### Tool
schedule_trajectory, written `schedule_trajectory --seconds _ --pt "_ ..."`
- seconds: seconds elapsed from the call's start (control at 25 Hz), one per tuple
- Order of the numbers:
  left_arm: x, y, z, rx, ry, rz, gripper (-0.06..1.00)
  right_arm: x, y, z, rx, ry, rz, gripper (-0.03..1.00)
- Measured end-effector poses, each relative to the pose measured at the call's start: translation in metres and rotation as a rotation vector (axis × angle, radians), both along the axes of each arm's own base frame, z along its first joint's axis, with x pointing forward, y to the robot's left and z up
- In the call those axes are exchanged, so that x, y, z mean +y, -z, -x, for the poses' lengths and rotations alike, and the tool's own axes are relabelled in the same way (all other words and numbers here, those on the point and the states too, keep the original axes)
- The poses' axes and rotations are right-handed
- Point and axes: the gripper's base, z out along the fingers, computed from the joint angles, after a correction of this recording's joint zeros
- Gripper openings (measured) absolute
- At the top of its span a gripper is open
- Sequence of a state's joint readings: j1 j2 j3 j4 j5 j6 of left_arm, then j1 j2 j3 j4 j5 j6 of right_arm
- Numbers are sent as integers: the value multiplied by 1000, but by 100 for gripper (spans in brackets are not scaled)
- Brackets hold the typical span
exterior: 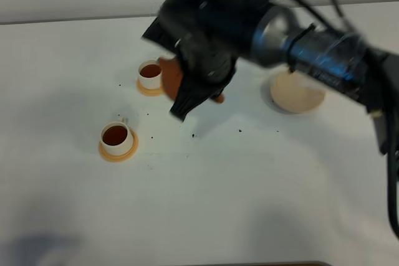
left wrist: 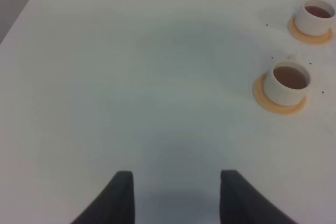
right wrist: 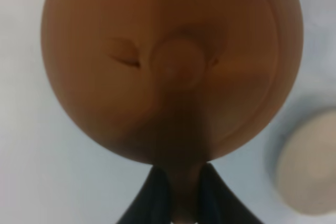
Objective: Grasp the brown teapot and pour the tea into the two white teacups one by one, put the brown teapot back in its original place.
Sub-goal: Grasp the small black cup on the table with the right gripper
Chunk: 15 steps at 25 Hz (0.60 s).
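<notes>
The brown teapot [exterior: 169,78] hangs in the air beside the far white teacup [exterior: 149,74], mostly hidden behind my right arm. In the right wrist view the teapot [right wrist: 173,61] fills the frame, lid knob toward the camera, and my right gripper [right wrist: 181,184] is shut on its handle. The near teacup [exterior: 116,137] stands toward the front left. Both cups hold brown tea and sit on orange saucers. The pale beige disc [exterior: 298,93] lies bare to the right and also shows as the disc [right wrist: 307,169]. My left gripper [left wrist: 176,192] is open over bare table, with the teacups [left wrist: 290,81] [left wrist: 314,16] off to its side.
Small dark specks [exterior: 193,135] are scattered on the white table [exterior: 249,204] around the cups and under the teapot. My right arm [exterior: 312,48] reaches in from the right, above the disc.
</notes>
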<state>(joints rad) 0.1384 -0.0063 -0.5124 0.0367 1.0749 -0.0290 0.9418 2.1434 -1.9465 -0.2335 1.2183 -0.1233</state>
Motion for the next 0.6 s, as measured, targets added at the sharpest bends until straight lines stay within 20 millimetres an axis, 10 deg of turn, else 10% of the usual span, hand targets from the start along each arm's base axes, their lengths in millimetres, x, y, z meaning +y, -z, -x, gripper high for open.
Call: schedule_trajectory --seconds 0.32,0.6 --pt "0 0 0 0 0 0 38 -77 4 -70 58 262 -33 9" --pt "0 0 0 0 0 0 38 -121 46 -79 176 363 61 9"
